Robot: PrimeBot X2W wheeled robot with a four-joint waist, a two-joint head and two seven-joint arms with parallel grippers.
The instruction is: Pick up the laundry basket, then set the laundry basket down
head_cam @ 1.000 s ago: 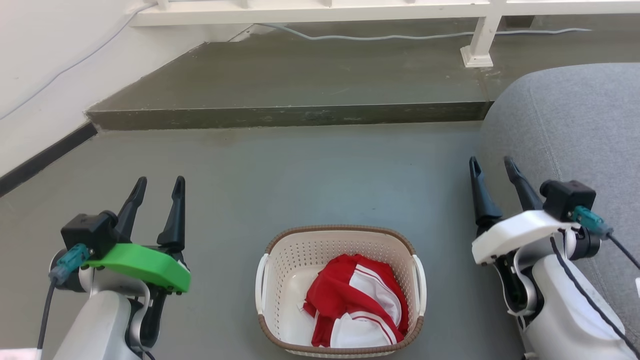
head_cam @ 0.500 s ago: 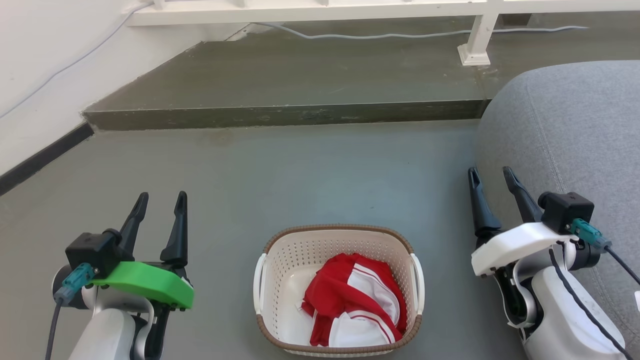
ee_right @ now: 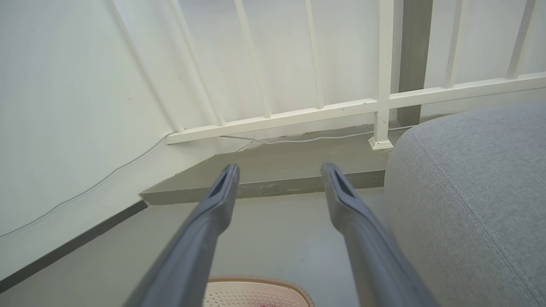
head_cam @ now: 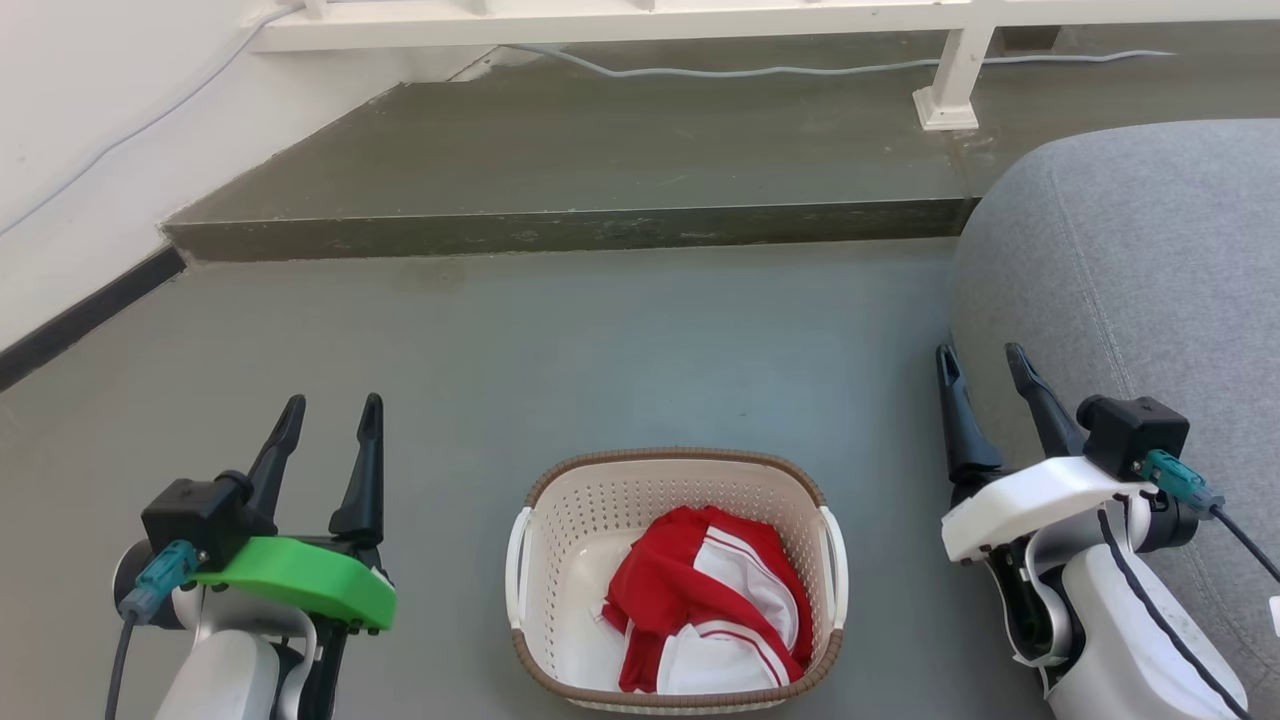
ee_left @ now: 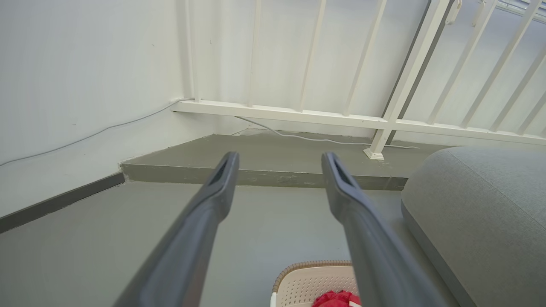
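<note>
Nearest in, the laundry basket (head_cam: pixel 620 505) sits flat on the grey floor (head_cam: pixel 600 340), square between the two arms, with a red-and-white garment (head_cam: pixel 710 610) bundled inside. Nothing has hold of it, and both white side handles are free. To its left, the left gripper (head_cam: pixel 333 402) hangs just beside the basket, apart from it. Its fingers (head_cam: pixel 365 460) are spread and empty, with the tips reaching past the basket's far rim. Same story on the right: the right gripper (head_cam: pixel 979 352) has its fingers (head_cam: pixel 957 415) parted with nothing between them, clear of the right handle and close against a big grey cushion (head_cam: pixel 1130 260). In both wrist views the basket's woven brown rim peeks up below the open fingers. Farther out lies bare floor, then a low concrete step (head_cam: pixel 560 228) along the floor's far edge. A pale cable (head_cam: pixel 760 70) trails across the step, and a white railing (head_cam: pixel 620 25) stands behind it.
</note>
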